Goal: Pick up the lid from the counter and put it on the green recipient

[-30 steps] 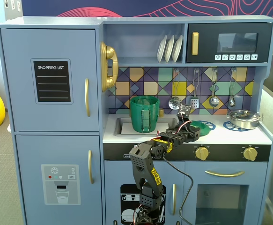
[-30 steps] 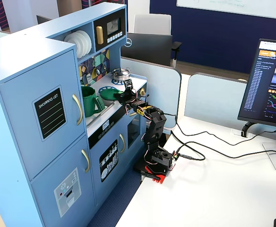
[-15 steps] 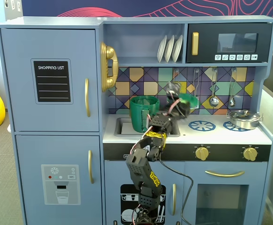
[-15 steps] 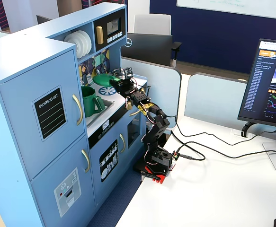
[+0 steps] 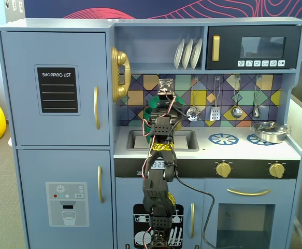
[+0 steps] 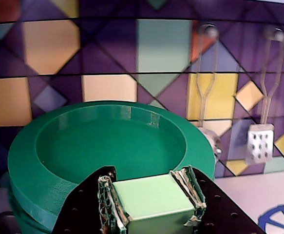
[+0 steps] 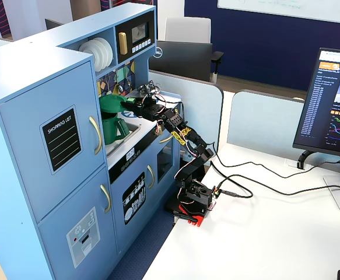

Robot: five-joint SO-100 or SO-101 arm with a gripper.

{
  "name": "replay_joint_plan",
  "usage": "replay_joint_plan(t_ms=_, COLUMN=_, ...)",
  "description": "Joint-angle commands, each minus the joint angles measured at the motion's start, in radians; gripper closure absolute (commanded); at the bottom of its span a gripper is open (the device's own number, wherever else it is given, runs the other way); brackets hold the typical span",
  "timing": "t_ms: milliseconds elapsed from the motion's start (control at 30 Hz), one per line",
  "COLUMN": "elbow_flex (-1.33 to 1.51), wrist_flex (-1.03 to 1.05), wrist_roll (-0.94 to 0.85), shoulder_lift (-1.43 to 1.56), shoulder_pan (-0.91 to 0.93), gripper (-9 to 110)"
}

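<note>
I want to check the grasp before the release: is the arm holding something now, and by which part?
Yes. The gripper holds the lid by its small raised tab, with the jaws shut on both sides of the tab.

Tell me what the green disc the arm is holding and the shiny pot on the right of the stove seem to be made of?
The lid looks like matte green plastic, probably 3D-printed: the wrist view shows fine layered ridges along its rim. The gripper pinches its paler, smooth tab. The silver pot looks like polished metal, judging by its bright reflections, though chrome-coated plastic cannot be ruled out.
</note>
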Motion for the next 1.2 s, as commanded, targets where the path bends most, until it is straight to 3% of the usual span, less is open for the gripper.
replay_joint_plan(t_ms=0, elbow_flex=-0.092, wrist_flex=-0.021, wrist_roll=-0.034, shoulder_lift=-0.008, shoulder_pan=-0.04, gripper=102)
replay_joint_plan(t_ms=733, elbow_flex=-0.156, wrist_flex=-0.114, wrist_roll=-0.037, shoulder_lift=-0.213, shoulder_pan=-0.069, gripper=102)
replay_joint_plan(t_ms=1167, elbow_flex=-0.077, wrist_flex=-0.12, wrist_roll=-0.04, shoulder_lift=-0.169, shoulder_pan=-0.08, gripper=102)
